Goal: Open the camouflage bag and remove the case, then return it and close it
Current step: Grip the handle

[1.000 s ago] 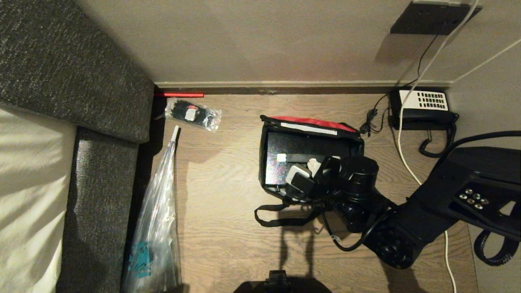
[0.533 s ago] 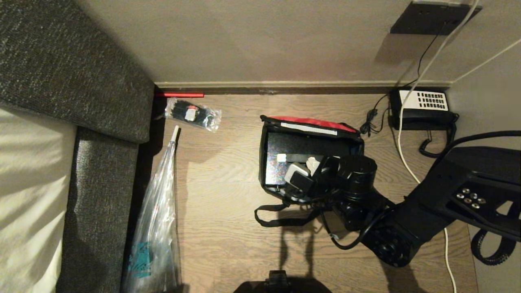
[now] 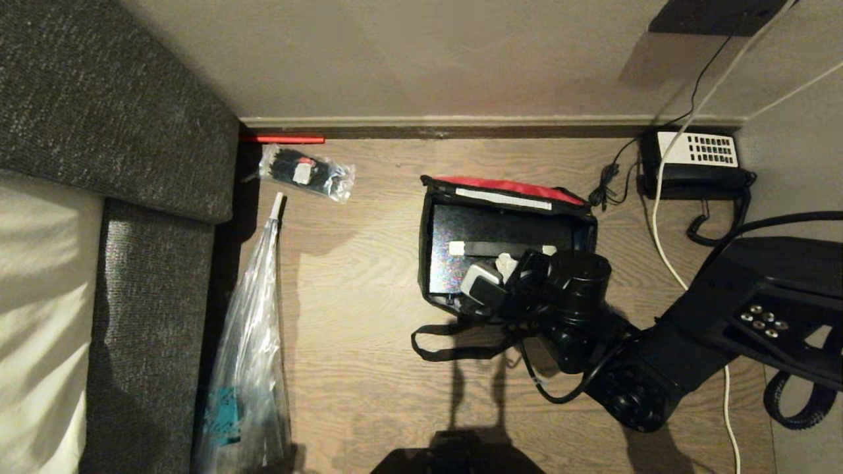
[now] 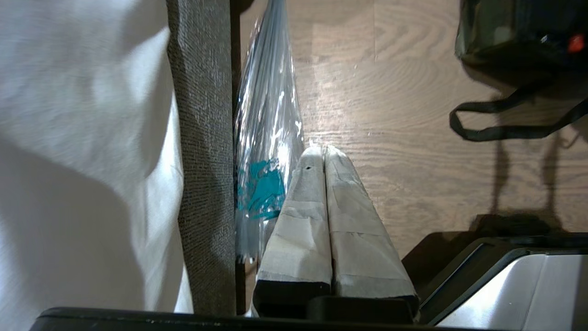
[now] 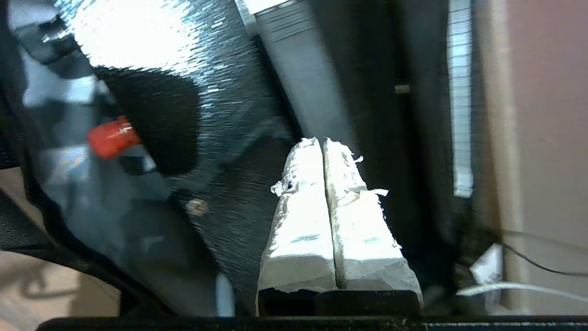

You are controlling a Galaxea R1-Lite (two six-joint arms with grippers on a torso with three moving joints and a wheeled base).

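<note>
- Camouflage bag (image 3: 437, 217) lay open, case (image 3: 500, 230) inside.
- My right gripper (image 5: 324, 142) hovered over the case, fingers pressed together, holding nothing.
- Whether removal was done, unclear; closing remained.

The camouflage bag (image 3: 507, 197) lies open on the floor, the glossy black case (image 3: 500, 230) inside it.

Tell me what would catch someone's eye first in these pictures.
The open camouflage bag on the wooden floor, its red inner lid edge toward the wall, with the glossy black case inside. The right claw, shut, hovers over the case near its red button. The left claw hangs shut beside a clear plastic umbrella.
</note>
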